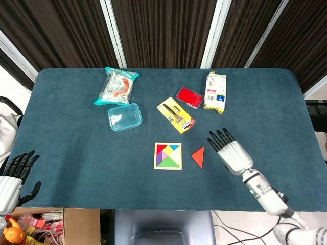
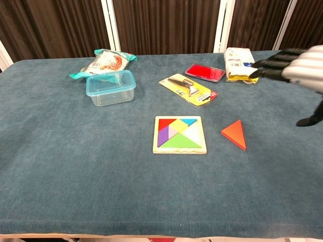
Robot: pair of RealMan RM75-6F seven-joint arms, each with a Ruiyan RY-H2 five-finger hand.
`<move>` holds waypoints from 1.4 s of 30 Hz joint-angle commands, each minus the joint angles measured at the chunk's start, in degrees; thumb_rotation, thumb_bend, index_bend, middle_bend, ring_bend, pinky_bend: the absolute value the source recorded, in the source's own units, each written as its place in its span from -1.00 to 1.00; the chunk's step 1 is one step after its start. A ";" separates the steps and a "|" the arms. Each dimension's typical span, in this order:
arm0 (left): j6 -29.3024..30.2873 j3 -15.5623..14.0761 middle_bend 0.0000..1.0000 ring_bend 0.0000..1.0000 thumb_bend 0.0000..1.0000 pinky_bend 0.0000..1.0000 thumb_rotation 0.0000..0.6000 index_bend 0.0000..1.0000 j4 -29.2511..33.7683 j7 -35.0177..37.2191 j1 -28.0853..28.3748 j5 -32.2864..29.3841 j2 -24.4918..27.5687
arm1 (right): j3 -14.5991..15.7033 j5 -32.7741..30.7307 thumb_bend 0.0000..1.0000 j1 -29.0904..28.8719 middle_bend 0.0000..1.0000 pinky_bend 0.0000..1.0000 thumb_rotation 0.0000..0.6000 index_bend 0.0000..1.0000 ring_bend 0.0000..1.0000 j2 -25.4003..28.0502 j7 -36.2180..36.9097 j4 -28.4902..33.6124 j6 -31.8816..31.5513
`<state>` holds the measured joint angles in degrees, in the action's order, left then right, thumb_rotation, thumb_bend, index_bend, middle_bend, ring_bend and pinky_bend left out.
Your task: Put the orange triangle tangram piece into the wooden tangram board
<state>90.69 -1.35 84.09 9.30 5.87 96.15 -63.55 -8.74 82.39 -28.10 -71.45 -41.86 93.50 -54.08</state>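
right hand point(image 1: 233, 154): silver palm, black fingers | left hand point(image 1: 11, 179): same | forearm: silver-grey
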 commanded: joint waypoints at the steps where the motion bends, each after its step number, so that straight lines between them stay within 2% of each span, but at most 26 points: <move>1: -0.07 0.04 -0.99 -0.96 -0.08 -0.81 1.00 -1.00 -0.06 0.13 0.01 -0.13 0.01 | -0.29 -5.24 -0.69 -4.89 -1.00 -1.00 1.00 -0.54 -1.00 -2.44 -6.64 -2.59 5.79; 8: -0.35 0.06 -0.99 -0.96 -0.08 -0.81 1.00 -1.00 0.11 -0.06 0.05 -0.38 0.04 | 1.07 -7.88 -0.57 -8.91 -1.00 -1.00 1.00 -0.39 -1.00 -7.18 -7.53 -7.87 9.16; 17: -0.45 0.22 -0.99 -0.96 -0.08 -0.81 1.00 -1.00 0.08 0.57 0.10 -0.72 0.24 | 2.85 -7.19 -0.48 -11.92 -1.00 -1.00 1.00 -0.22 -1.00 -12.44 -5.03 -12.95 9.54; 25: -0.03 0.11 -0.98 -0.96 -0.08 -0.81 1.00 -1.00 -0.13 1.32 -0.08 -0.48 0.40 | 4.13 -7.91 -0.30 -13.32 -1.00 -1.00 1.00 -0.11 -1.00 -14.18 -4.70 -14.52 9.37; 42: 0.29 0.07 -0.99 -0.96 -0.08 -0.81 1.00 -1.00 -0.39 1.61 -0.19 -0.27 0.37 | 6.00 -10.56 -0.08 -14.29 -1.00 -1.00 1.00 0.21 -1.00 -14.43 -6.63 -13.74 7.10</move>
<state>90.95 -1.28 83.71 10.89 5.70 95.87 -63.18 -2.76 71.87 -42.36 -85.92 -48.54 79.70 -46.90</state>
